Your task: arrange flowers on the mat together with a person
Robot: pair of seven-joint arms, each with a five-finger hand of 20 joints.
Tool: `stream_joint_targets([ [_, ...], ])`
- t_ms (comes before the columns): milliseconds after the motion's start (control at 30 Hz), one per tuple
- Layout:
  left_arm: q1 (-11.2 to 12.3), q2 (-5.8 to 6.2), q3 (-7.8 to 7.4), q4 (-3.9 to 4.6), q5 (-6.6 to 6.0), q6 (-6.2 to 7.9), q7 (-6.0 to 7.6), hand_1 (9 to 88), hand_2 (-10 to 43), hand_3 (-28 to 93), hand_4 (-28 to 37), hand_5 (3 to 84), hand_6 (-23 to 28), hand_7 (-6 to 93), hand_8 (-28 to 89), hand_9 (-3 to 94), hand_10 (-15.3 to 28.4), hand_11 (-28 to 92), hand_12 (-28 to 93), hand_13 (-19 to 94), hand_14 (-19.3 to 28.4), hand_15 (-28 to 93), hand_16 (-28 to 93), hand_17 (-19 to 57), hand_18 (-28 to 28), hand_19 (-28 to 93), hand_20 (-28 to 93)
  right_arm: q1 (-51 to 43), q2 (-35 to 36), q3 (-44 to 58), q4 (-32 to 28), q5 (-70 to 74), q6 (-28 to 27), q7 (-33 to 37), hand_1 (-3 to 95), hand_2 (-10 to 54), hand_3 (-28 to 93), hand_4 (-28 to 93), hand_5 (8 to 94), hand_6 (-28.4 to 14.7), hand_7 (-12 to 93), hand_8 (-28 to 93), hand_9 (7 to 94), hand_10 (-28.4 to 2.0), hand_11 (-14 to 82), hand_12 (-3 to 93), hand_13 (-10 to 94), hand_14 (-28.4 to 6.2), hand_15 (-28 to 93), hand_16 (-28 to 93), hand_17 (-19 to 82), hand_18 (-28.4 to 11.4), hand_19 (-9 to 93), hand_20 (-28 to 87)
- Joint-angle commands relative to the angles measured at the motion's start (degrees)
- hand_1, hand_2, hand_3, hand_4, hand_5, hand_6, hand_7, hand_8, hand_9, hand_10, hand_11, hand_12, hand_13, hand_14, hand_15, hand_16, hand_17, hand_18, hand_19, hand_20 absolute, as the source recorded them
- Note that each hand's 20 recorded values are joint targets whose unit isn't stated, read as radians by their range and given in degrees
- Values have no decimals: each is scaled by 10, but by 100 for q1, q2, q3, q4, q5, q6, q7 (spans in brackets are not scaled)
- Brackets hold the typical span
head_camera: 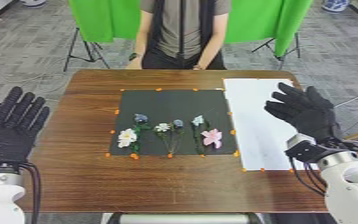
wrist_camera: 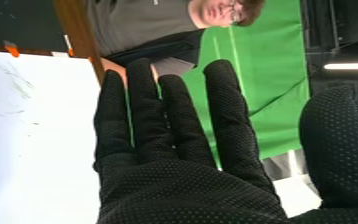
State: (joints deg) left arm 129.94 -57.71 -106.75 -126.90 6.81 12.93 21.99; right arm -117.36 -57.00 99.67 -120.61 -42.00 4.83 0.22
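In the head view my left hand is at the table's left edge, fingers straight. My right hand is over the white sheet's right edge, fingers straight and holding nothing; the right wrist view shows the same right hand open. On the dark mat lie a white flower with a blue one above it at the left, a small white flower and a bluish one mid-mat, then a pale flower and a pink flower at the right.
The white sheet lies right of the mat, with orange bits of tape along the edges of both. A person sits across the wooden table, arms lowered at its far edge. Black cables hang beside both robot wrists.
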Motion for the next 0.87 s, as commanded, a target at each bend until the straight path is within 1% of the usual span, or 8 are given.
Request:
stream_joint_targets([
  [33,-162,110,199,123,52,-91,-142,284,115,717,-283,427,67,162,-108,384,144,184,85,274,132,286,-83,-39,120,312,103,-31,27,-14,-3,58,3,-116,175,138,690,-249,484,-14,137,-99,428,-170,48,158,367,-161,236,210,141,-180,385,166],
  [67,-227,123,250,156,29,-111,-108,284,115,717,-283,427,67,163,-108,383,144,185,85,274,133,287,-83,-39,120,312,103,-6,41,-30,6,63,-17,-121,175,138,690,-249,484,-14,137,-99,428,-170,48,158,368,-161,236,210,141,-180,385,166],
  [133,-266,112,301,165,30,-120,-115,285,115,716,-283,426,68,162,-108,383,143,185,86,274,133,288,-83,-39,120,312,103,14,48,-48,12,73,-29,-122,175,138,690,-249,484,-15,136,-99,427,-170,48,158,368,-160,236,210,141,-180,385,166],
  [400,-173,100,271,128,74,-156,-175,285,115,715,-283,426,67,162,-108,384,144,185,86,273,133,290,-84,-39,120,311,104,5,51,-52,9,85,-18,-190,174,137,691,-249,485,-15,136,-99,426,-168,48,159,368,-161,235,210,141,-181,384,165],
  [533,-143,70,255,97,55,-119,-130,285,115,716,-283,426,67,162,-108,384,143,185,86,273,133,290,-84,-39,120,311,105,14,19,-89,18,110,-31,-193,173,137,693,-249,484,-13,137,-99,426,-168,48,159,368,-160,233,211,141,-180,383,165],
  [567,-148,72,252,99,70,-153,-129,285,115,716,-283,426,67,162,-108,384,143,185,86,273,133,289,-84,-39,120,311,105,32,29,-86,20,106,-59,-209,174,137,692,-249,484,-13,137,-99,426,-168,48,158,368,-160,233,211,141,-181,382,166],
  [633,-204,108,270,116,82,-137,-145,285,115,716,-283,426,67,162,-108,384,142,185,86,273,133,288,-84,-39,120,311,105,58,52,-83,23,66,-74,-226,174,136,692,-250,484,-13,137,-99,426,-168,48,158,368,-159,233,211,141,-181,382,166],
  [867,-149,73,250,99,61,-133,-142,286,115,715,-283,427,67,162,-108,385,142,185,86,274,133,288,-84,-39,120,311,105,63,28,-128,36,78,-92,-179,174,136,692,-249,484,-13,137,-100,427,-167,48,159,369,-160,232,212,142,-181,382,166],
])
